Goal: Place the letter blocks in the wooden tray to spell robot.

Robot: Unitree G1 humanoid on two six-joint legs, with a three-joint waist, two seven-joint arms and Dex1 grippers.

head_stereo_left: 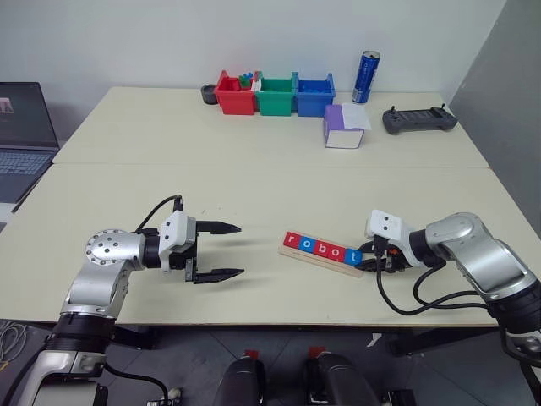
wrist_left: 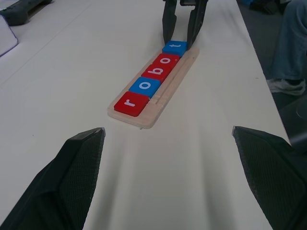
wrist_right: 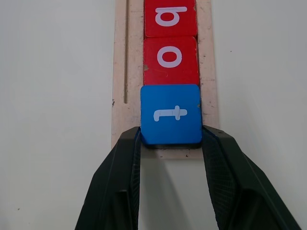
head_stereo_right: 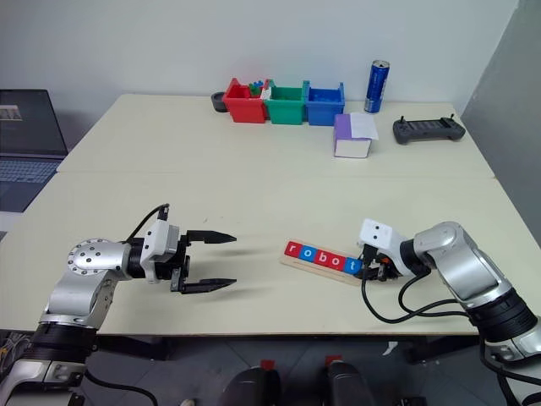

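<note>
In the left eye view, the long pale wooden tray (head_stereo_left: 325,255) is lying near the front edge of the cream table (head_stereo_left: 270,169), a little right of its middle. Five flat square letter blocks (head_stereo_left: 321,247), red and blue with white letters, are sitting in it in a row and spelling "robot". The right gripper (head_stereo_left: 369,260) is resting at the tray's right end. The left gripper (head_stereo_left: 226,250) is hanging well apart from the tray, on its left, with both black fingers spread wide and holding nothing.

In the left wrist view, the row is reading r, o, b, o, t, and the right gripper's fingers (wrist_left: 169,21) are standing on both sides of the blue t block (wrist_left: 174,47).

In the right wrist view, the two fingertips (wrist_right: 125,158) are touching the sides of the blue t block; it seems they are clamping it, though its bottom edge is partly hidden.
</note>
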